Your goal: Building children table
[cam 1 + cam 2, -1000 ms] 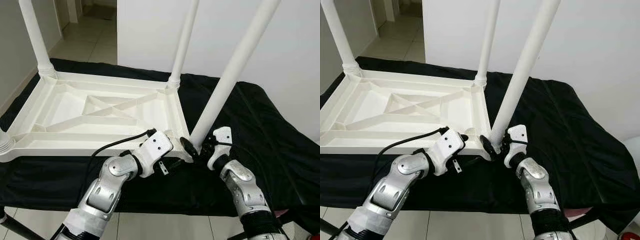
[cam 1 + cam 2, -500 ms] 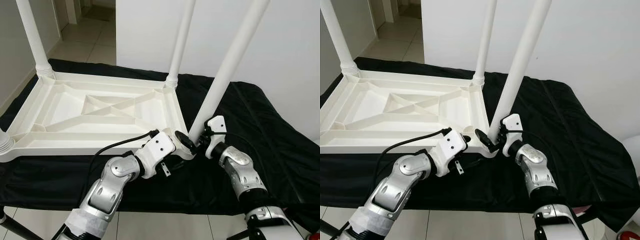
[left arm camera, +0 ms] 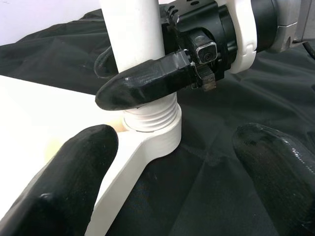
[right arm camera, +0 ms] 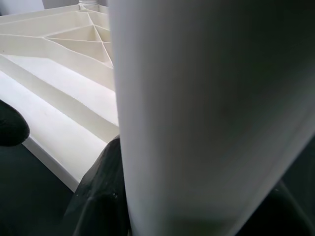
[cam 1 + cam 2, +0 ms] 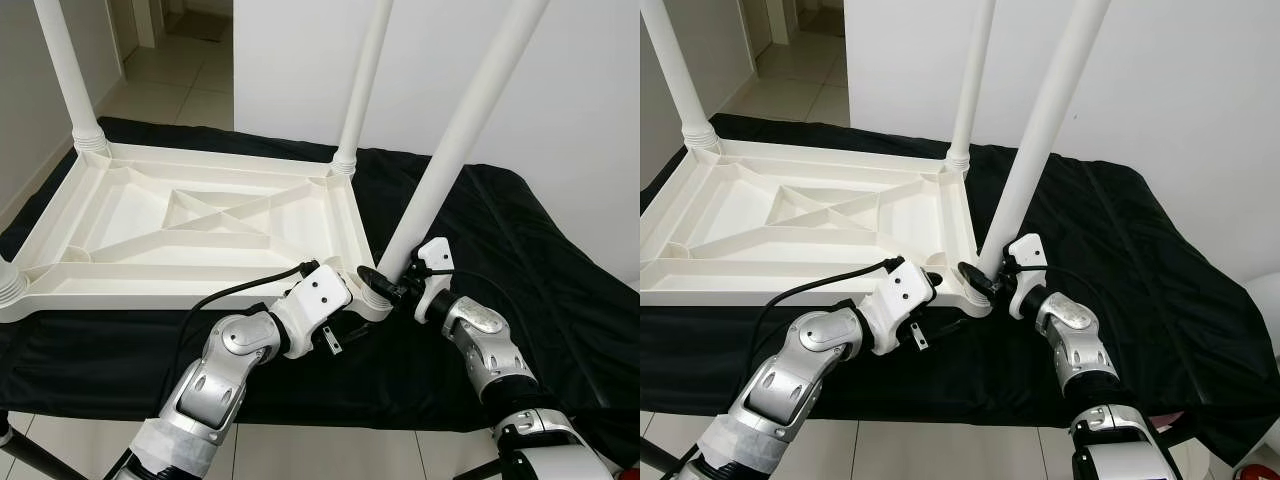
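A white plastic table (image 5: 180, 285) lies upside down on a black cloth. Its near-right leg (image 5: 450, 150) rises tilted from the corner socket (image 3: 152, 135), and its threaded end sits in that socket. My right gripper (image 5: 385, 288) is shut on this leg just above the thread; one finger (image 3: 147, 81) crosses the leg's front. In the right wrist view the leg (image 4: 197, 123) stands very close, with a finger (image 4: 103, 196) beside it. My left gripper (image 3: 174, 145) is open at the same corner, one finger on each side of the socket and not touching it.
Two more legs stand upright at the far-left corner (image 5: 68, 75) and the far-right corner (image 5: 362, 85). The black cloth (image 5: 540, 260) spreads to the right of the table. A white wall is close behind, and a tiled floor (image 5: 170, 80) lies at the far left.
My right gripper has turned a little in place at the corner, and still holds the leg near the socket. The left gripper has edged closer to the corner.
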You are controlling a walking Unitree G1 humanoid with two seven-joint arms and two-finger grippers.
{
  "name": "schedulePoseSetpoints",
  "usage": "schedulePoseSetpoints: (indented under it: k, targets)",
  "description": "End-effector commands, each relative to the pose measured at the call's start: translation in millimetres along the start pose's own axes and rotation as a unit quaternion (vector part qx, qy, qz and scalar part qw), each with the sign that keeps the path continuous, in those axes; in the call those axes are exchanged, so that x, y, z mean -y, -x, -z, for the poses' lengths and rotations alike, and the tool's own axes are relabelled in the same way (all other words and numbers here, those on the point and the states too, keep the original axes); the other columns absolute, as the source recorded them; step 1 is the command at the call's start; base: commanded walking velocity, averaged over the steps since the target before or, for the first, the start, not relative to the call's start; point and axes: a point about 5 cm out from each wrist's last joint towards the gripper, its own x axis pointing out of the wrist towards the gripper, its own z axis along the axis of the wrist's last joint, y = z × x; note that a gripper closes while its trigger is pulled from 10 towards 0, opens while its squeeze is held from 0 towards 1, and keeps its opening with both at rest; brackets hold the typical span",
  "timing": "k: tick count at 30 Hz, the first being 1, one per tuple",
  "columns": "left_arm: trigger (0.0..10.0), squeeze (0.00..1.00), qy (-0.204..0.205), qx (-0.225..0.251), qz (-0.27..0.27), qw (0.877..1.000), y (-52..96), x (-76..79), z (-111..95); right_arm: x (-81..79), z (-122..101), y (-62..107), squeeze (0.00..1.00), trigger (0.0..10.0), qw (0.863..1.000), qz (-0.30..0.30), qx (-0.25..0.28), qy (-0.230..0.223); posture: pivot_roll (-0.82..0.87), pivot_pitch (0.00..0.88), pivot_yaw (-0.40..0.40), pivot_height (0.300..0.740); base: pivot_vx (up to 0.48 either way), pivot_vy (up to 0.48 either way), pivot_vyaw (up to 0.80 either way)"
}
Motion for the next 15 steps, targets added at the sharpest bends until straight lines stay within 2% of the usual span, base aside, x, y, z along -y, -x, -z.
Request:
schedulePoseSetpoints:
  k: [1, 2, 9, 11, 13, 15]
  targets:
    - [10.0, 0.00, 0.000, 0.004, -0.014, 1.000, -1.4, 1.3, -2.8, -4.4, 17.6, 6.2, 0.00, 9.4, 0.999, -0.010, -0.038, -0.015, 0.00, 0.000, -0.127, 0.740, 0.000, 0.000, 0.00]
    - [10.0, 0.00, -0.002, 0.005, -0.013, 1.000, -2.4, 1.1, -3.3, -4.0, 18.3, 7.4, 0.00, 10.0, 0.999, -0.007, -0.039, -0.020, 0.00, 0.000, -0.127, 0.740, 0.000, 0.000, 0.00]
    - [10.0, 0.00, -0.004, 0.007, -0.011, 1.000, -3.8, 0.6, -3.7, -2.8, 20.5, 8.0, 0.00, 10.0, 0.998, 0.029, -0.047, -0.033, -0.01, 0.000, -0.128, 0.740, 0.000, 0.000, 0.00]
    - [10.0, 0.00, -0.004, 0.007, -0.010, 1.000, -4.2, 1.1, -3.5, -3.6, 23.0, 7.5, 0.00, 10.0, 0.997, 0.051, -0.056, -0.032, -0.01, 0.000, -0.128, 0.740, 0.000, 0.000, 0.00]
    - [10.0, 0.00, -0.003, 0.008, -0.009, 1.000, -5.0, 2.3, -3.3, -5.8, 27.5, 6.6, 0.00, 10.0, 0.991, 0.111, -0.064, -0.035, -0.01, 0.000, -0.132, 0.740, 0.000, 0.000, 0.00]
    - [10.0, 0.00, -0.003, 0.008, -0.008, 1.000, -5.1, 2.8, -3.4, -8.1, 28.1, 6.0, 0.00, 10.0, 0.989, 0.132, -0.062, -0.038, -0.01, 0.000, -0.132, 0.740, 0.000, 0.000, 0.00]
